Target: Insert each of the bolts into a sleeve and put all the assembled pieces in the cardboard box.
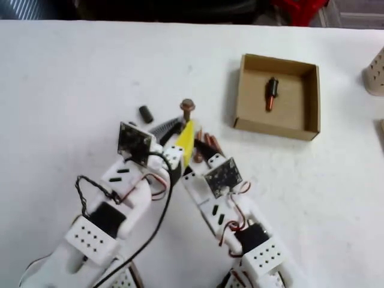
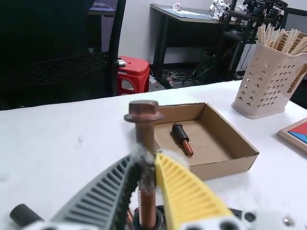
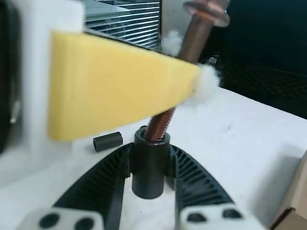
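Sleeves (image 1: 145,113): two loose, one gripped, one boxed.

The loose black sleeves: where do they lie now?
In the high view the loose sleeves lie on the table, left of the held bolt, on the side away from the cardboard box.

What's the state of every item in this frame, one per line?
Left gripper: shut on the bolt.
Right gripper: shut on the upright sleeve.
Bolt: tilted, tip in that sleeve's mouth.
Loose sleeves: lying on the table.
Cardboard box: open, holding one assembled piece.
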Tool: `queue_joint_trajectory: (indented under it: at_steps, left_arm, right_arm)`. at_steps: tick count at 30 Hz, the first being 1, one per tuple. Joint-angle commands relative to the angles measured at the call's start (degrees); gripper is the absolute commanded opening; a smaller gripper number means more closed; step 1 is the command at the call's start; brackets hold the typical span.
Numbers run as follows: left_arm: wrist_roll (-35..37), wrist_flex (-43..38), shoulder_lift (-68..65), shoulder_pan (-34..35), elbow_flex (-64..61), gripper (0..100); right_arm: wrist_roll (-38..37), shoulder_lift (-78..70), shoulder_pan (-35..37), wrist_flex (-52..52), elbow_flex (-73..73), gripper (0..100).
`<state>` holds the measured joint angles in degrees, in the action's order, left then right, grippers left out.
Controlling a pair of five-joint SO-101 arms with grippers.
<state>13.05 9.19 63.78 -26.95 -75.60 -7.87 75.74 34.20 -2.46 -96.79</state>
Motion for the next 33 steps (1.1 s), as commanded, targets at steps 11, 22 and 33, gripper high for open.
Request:
queue_joint_trajectory:
  at_steps: [11, 22, 33]
  left_arm:
    - [0.7, 3.3, -0.1, -0.9, 4.0, 30]
    - [0.6, 7.4, 0.0, -0.7, 4.0, 29]
    - [0.6, 7.3, 0.0, -0.7, 4.0, 29]
  right_arm:
    - [-0.5, 1.8, -1.5, -0.2, -0.4, 1.7]
    - [-0.5, 1.8, -1.5, -0.2, -0.4, 1.7]
    - [-0.5, 1.8, -3.0, -0.3, -0.4, 1.7]
